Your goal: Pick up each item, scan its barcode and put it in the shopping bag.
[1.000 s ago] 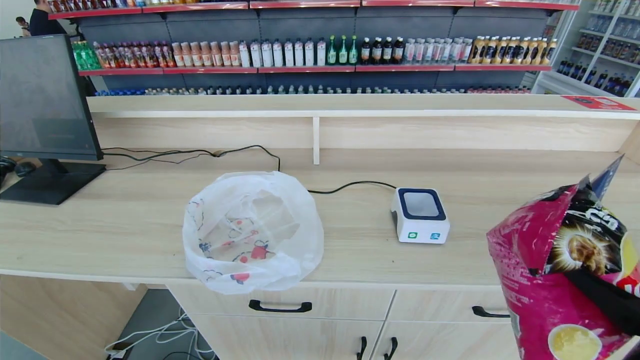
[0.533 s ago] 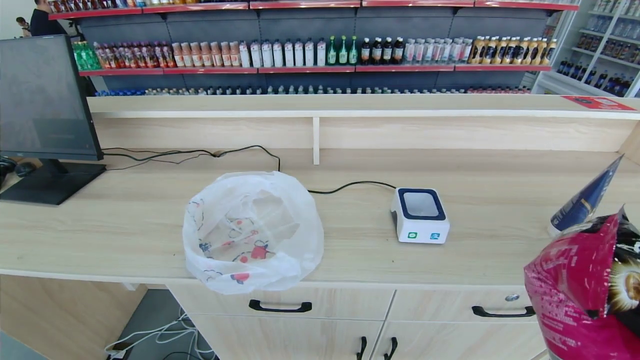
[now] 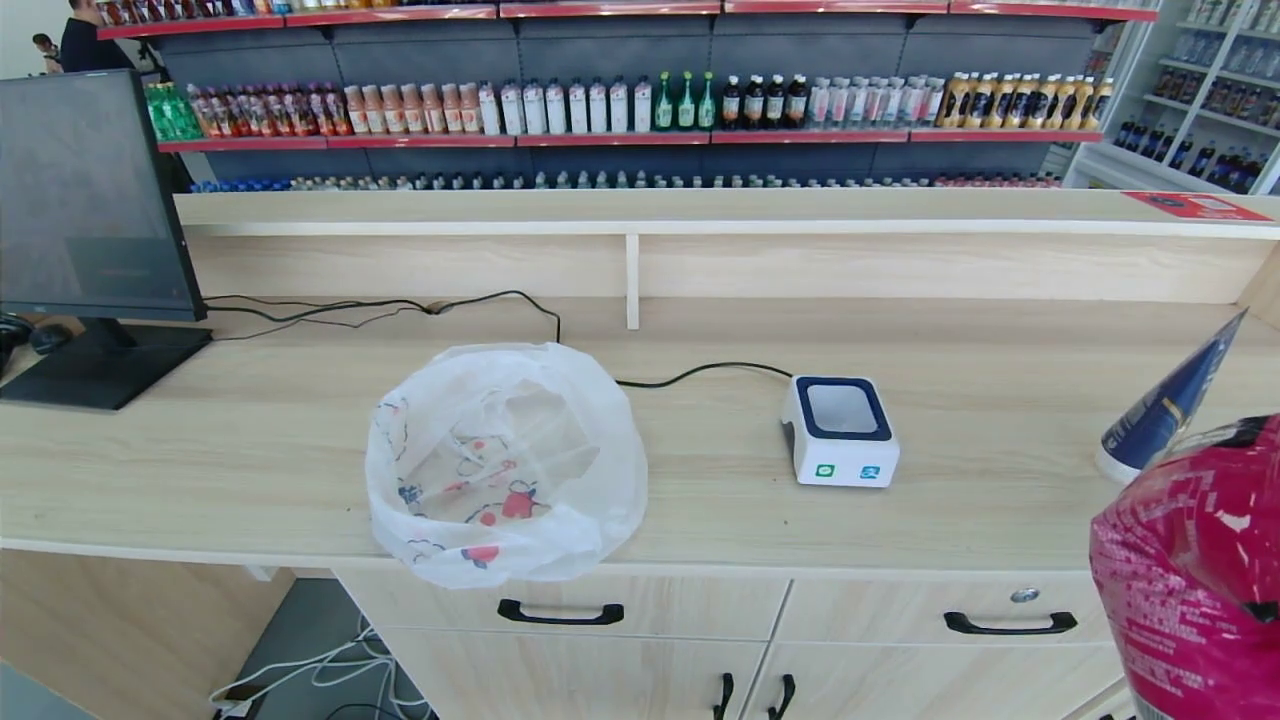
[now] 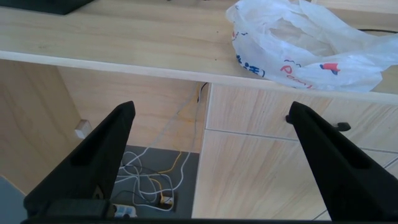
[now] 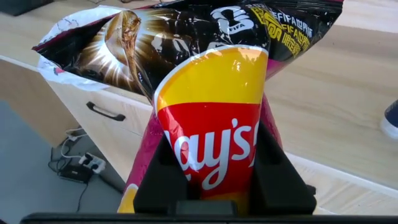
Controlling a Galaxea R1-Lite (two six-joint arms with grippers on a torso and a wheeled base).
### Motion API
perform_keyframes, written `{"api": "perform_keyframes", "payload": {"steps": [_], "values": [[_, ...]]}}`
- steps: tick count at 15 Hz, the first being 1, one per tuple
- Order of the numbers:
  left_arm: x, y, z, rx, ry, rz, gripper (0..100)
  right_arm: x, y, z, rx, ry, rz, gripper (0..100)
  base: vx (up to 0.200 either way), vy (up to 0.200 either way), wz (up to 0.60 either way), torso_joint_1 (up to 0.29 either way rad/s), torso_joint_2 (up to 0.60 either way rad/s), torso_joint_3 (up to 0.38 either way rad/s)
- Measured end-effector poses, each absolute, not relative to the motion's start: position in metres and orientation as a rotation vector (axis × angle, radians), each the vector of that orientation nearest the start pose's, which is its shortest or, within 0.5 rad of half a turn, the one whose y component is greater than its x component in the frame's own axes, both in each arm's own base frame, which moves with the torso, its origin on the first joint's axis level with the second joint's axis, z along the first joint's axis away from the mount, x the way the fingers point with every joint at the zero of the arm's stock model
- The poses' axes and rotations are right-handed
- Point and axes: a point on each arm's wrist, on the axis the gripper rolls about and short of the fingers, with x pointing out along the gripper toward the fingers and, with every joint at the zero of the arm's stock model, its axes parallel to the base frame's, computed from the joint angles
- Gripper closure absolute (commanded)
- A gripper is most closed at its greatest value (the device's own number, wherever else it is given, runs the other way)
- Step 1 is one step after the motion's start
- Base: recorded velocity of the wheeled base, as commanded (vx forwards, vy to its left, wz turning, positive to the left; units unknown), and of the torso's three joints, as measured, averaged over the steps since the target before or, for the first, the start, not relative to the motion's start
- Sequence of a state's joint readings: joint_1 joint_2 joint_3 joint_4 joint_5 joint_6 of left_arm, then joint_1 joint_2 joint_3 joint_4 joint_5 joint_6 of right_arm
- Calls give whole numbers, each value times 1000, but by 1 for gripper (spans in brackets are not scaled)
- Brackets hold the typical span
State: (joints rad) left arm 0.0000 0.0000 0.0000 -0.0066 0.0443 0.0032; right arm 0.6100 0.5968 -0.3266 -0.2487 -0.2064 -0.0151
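Right wrist view: the crisp bag (image 5: 211, 81) is clamped between the black fingers (image 5: 158, 177) of the right gripper (image 5: 213, 155), which is closed across its yellow-and-red panel, with the dark crinkled end flaring beyond the jaws. In the head view the crisp bag (image 3: 1190, 580) is held in the air off the near right end of the counter (image 3: 250, 450), well apart from the scanner (image 3: 840, 428) and farther still from the shopping bag (image 3: 505, 460).

Several risks can be judged from this. The glossy film is slick and the pack is air-filled, so it could twist or slide in the grip. A harder squeeze could crush the contents. Where the barcode lies cannot be told, so a wrong face may be presented to the scanner window. The blue tube (image 3: 1165, 410) stands on its white cap near the crisp bag and could be toppled by a swing toward the scanner.

The crisp bag is magenta, shiny and creased. The scanner is a small rigid white box with a dark-framed sloping window, fed by a black cable (image 3: 700, 370). The shopping bag is thin translucent printed plastic, slumped into a round open mound at the counter's near edge, and its limp mouth may fold shut under a dropped item. The counter is pale wood-grain laminate. The left gripper (image 4: 211, 162) is held higher than the counter edge, its fingers spread wide and empty.
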Motion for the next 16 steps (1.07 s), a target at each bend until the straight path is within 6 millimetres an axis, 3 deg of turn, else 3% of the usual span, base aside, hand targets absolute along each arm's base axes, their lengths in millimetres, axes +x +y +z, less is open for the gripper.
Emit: {"api": "perform_keyframes", "payload": {"steps": [3, 8, 16], "values": [[-23, 1, 76, -2, -7, 44, 0, 38, 20, 192, -28, 22, 394, 100, -200, 0, 0, 4, 9, 2], [-23, 1, 76, 0, -8, 43, 0, 42, 22, 201, -59, 10, 360, 100, 0, 0, 0, 0, 0, 0], [-23, 1, 76, -10, -10, 46, 0, 46, 25, 199, -107, 24, 364, 100, 0, 200, 0, 2, 6, 2]]}}
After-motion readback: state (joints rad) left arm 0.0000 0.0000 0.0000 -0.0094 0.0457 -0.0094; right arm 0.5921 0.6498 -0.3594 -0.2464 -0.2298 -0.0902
